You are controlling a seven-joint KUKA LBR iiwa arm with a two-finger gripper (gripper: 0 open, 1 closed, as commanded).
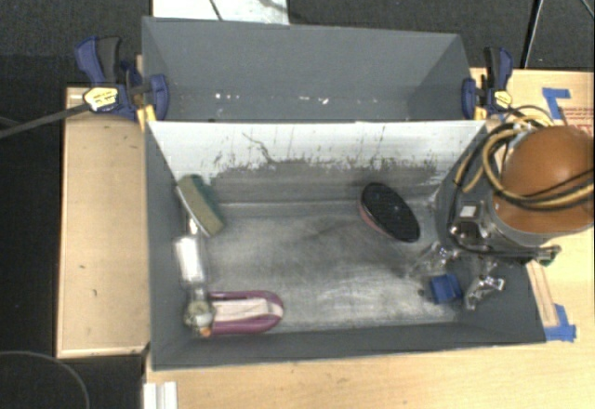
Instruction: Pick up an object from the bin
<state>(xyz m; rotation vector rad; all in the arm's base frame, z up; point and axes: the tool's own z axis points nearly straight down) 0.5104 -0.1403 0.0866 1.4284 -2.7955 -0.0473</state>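
Gripper (460, 282) low in near-right corner of bin (316, 258), at small blue block (444, 290).
I judge the grasp in hand; open or closed, I cannot tell. Next move calls for confirming enclosure, then a straight lift. Block's long axis seems left-right, roughly along the near wall.

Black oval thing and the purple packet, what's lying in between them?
Nothing: in the camera view, only bare scuffed bin floor stretches between the black oval disc and the purple packet.
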